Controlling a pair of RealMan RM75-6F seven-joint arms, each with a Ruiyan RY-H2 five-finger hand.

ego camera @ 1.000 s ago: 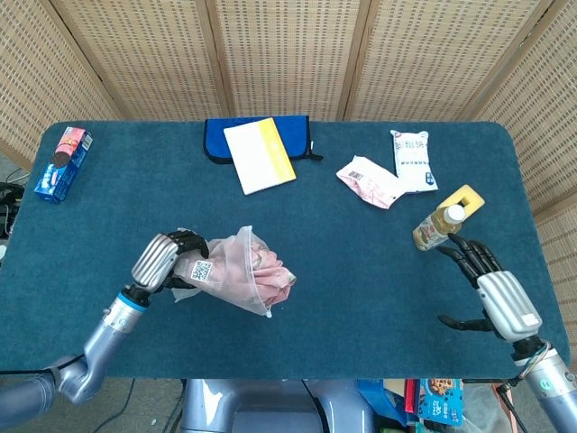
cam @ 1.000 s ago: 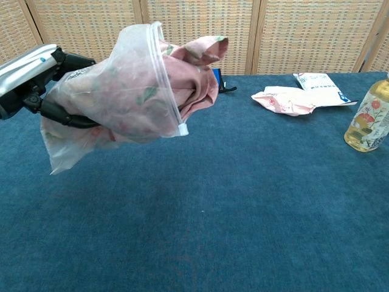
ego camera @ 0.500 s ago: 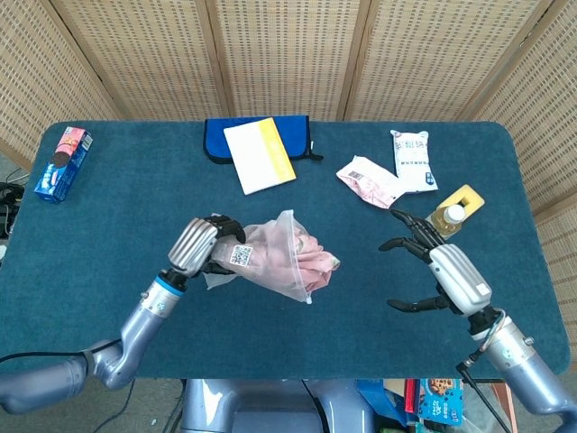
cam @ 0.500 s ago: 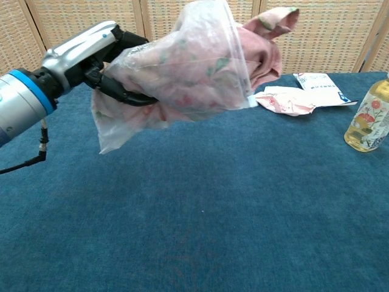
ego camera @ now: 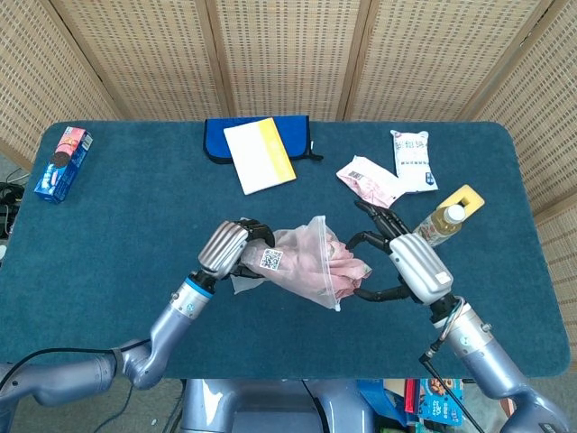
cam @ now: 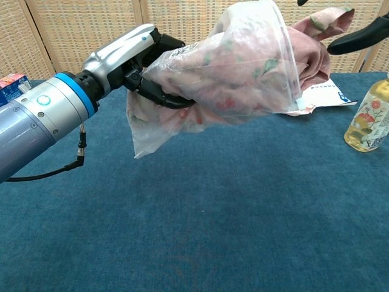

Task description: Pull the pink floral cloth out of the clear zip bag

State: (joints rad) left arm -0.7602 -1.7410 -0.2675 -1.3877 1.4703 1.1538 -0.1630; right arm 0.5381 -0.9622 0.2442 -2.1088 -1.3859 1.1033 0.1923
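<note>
My left hand (ego camera: 233, 249) (cam: 141, 56) grips the closed end of the clear zip bag (ego camera: 302, 268) (cam: 226, 74) and holds it above the table, its mouth facing right. The pink floral cloth (ego camera: 347, 263) (cam: 316, 38) fills the bag and bulges out of the mouth. My right hand (ego camera: 404, 262) is open just right of the cloth, its fingers (ego camera: 371, 216) spread around the protruding end; whether they touch it is unclear. In the chest view only dark fingertips (cam: 358, 38) of that hand show at the top right.
A drink bottle (ego camera: 440, 224) (cam: 369, 119) stands right of my right hand beside a yellow block (ego camera: 463, 197). Snack packets (ego camera: 370, 180) (ego camera: 413, 161) lie behind it. A blue pouch with a white-yellow pad (ego camera: 260, 153) lies at the back, a biscuit box (ego camera: 61, 162) far left.
My left hand has carried the bag rightward toward the table's middle. My right hand has swung in from the right edge and now spreads around the cloth's protruding end.
</note>
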